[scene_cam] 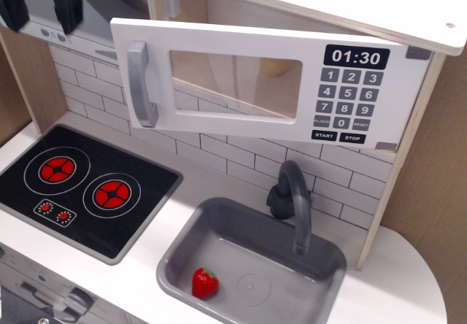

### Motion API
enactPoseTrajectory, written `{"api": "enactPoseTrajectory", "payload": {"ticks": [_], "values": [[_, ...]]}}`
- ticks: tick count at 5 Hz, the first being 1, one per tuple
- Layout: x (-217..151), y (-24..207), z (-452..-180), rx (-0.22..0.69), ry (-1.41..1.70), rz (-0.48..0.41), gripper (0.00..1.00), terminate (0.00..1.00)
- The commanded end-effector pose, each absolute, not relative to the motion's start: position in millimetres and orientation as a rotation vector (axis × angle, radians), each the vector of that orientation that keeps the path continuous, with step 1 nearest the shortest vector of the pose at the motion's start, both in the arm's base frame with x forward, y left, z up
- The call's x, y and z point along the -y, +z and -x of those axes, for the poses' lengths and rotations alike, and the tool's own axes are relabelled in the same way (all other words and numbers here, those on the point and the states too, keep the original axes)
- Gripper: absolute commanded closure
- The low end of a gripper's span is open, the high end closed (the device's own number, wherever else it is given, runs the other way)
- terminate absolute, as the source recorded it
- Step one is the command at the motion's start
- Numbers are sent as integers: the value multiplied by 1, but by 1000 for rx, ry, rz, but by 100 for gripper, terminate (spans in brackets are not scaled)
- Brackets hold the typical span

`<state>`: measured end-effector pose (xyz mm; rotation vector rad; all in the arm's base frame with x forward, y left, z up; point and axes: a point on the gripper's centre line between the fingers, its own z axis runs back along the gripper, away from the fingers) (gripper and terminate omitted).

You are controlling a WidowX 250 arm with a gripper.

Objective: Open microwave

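The white toy microwave door (241, 87) stands swung partly open from its pale wood box, hinged at the right by the black keypad (349, 98). Its grey bar handle (140, 83) is at the door's free left edge. A yellowish object shows through the clear window (273, 67). My gripper (40, 6) is at the top left corner, well left of the handle and apart from it. Its two dark fingers (68, 10) hang apart with nothing between them; the upper part is cut off by the frame.
A grey range hood (95, 17) sits behind the gripper. A black two-burner stove (80, 189) lies at the left. A grey sink (252, 265) with a dark faucet (292, 196) holds a red strawberry (204, 282). A wood side panel (408, 163) stands at the right.
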<state>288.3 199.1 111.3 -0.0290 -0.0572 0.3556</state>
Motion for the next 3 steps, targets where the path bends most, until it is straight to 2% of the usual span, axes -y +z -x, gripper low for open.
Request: {"api": "enactPoseTrajectory", "payload": {"ticks": [1, 2, 3], "values": [[-128, 101, -310, 265, 234, 61, 0, 0], [-86, 85, -318, 279, 151, 65, 0, 0], [-54, 71, -302, 282, 45, 25, 0, 0]]}}
